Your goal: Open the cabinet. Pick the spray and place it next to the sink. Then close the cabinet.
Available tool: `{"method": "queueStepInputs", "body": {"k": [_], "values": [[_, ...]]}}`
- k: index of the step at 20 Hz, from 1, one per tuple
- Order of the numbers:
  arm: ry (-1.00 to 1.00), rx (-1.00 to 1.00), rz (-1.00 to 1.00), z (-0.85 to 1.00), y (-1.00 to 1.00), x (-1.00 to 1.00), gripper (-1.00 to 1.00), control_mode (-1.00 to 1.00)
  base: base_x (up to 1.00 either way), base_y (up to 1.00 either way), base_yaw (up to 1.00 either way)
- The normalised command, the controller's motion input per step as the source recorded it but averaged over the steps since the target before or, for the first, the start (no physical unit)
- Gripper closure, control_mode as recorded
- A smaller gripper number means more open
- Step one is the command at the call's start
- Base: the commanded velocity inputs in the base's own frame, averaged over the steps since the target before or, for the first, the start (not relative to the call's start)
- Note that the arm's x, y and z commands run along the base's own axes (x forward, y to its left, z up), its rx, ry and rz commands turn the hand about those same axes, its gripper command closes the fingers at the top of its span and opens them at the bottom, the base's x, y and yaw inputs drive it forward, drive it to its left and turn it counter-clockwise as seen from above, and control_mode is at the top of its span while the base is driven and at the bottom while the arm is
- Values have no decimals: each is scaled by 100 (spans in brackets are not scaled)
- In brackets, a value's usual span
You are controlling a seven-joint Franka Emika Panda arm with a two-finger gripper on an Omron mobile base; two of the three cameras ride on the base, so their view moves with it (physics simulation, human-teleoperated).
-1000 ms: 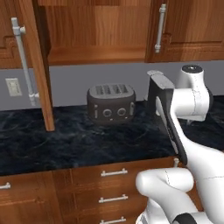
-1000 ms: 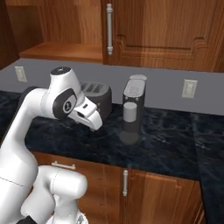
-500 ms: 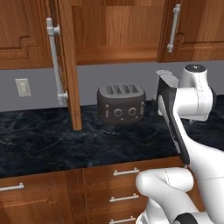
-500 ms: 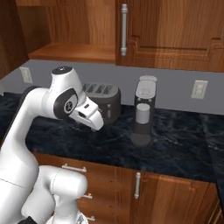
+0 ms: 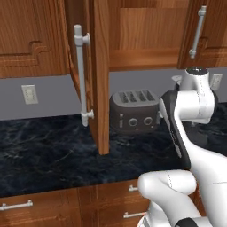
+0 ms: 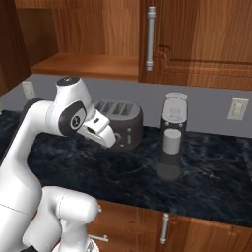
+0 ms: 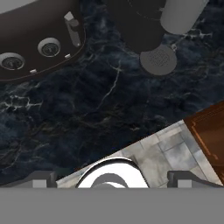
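Observation:
The cabinet (image 5: 133, 31) stands open, its door (image 5: 100, 75) swung out edge-on toward me with the long silver handle (image 5: 82, 75) on its left face. The wooden shelf (image 6: 86, 64) inside shows bare wood where I can see it. The spray and the sink are out of view. My gripper (image 6: 101, 134) hangs in front of the toaster, above the counter's front edge, tilted downward. In the hand view the gripper (image 7: 116, 177) is open, fingertips (image 7: 43, 177) far apart with nothing between them.
A dark toaster (image 5: 133, 111) (image 6: 122, 123) (image 7: 35, 39) sits on the black marble counter (image 5: 48, 155). A grey coffee machine (image 6: 172, 138) (image 7: 168, 26) stands to its right. A shut cabinet door (image 6: 197, 39) hangs above it. Wall outlets (image 5: 29, 94) (image 6: 238, 109) flank the area. Drawers (image 5: 17, 206) lie below.
The whole scene has slid to the right in both base views, so the base has driven left. The arm holds the same pose and the gripper stays open.

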Motion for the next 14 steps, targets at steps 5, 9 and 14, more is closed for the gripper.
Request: {"method": "queueStepInputs", "body": {"k": [5,9,14], "values": [[0,0,0,0,0,0,-100,100,19,0,0],[0,0,0,0,0,0,-100,100,0,0,0],[0,0,0,0,0,0,-100,100,0,0,0]]}}
